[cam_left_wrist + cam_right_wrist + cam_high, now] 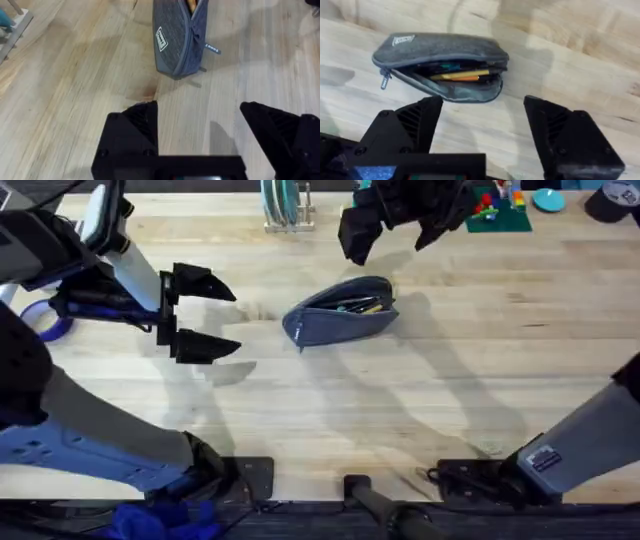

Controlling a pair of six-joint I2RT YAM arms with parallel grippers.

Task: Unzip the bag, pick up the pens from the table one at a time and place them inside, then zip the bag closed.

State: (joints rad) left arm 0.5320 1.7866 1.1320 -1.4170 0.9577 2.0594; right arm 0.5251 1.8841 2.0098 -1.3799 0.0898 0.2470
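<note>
Two steps look done | bag [342,309] lies mid-desk [420,410], unzipped, pens [462,76] inside | left end effector [200,315] spread, beside bag | right end effector [482,125] spread, hovering above | left: zip closed

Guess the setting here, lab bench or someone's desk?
Probably a lab bench. Two arms work over a bare butcher-block table; along its far edge sit a dish rack with plates and a toy brick set, while the bag lies open mid-table.
</note>
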